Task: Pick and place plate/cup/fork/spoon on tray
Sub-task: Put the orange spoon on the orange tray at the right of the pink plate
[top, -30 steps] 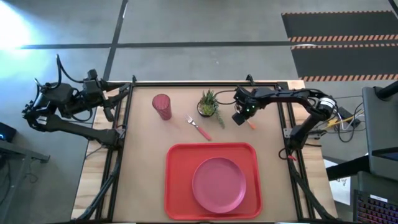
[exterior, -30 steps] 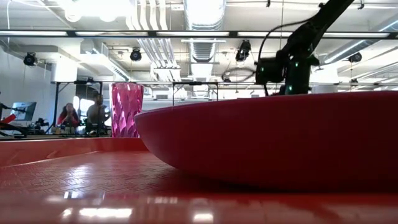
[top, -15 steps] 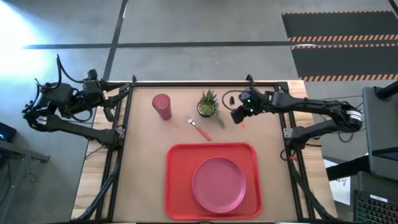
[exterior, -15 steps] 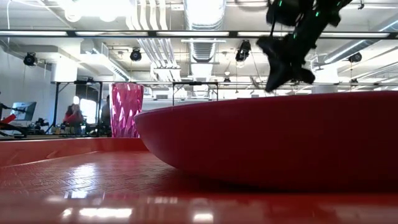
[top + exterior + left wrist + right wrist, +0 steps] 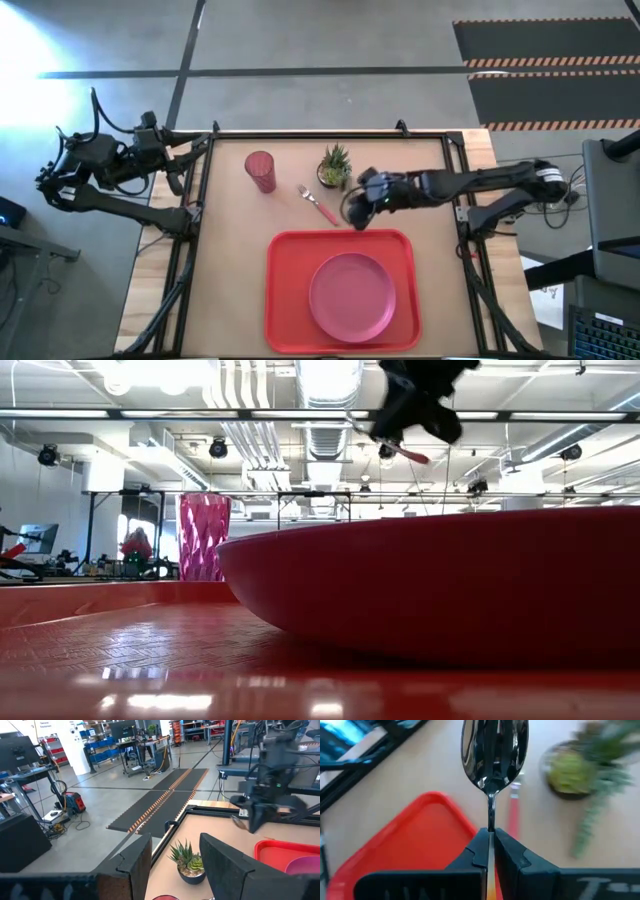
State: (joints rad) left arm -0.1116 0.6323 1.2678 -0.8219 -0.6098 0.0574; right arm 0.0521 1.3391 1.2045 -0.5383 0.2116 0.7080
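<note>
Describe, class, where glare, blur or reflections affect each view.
High view: window glare at the floor's upper left. Low view: ceiling lights mirrored on the tray. Right wrist view: potted plant blurred, spoon bowl mirror-bright. Left wrist view: right gripper motion-smeared.

arms: dark, jointed | cables: black loops on left arm (image 5: 100, 165) | fingers: dark, blocky
</note>
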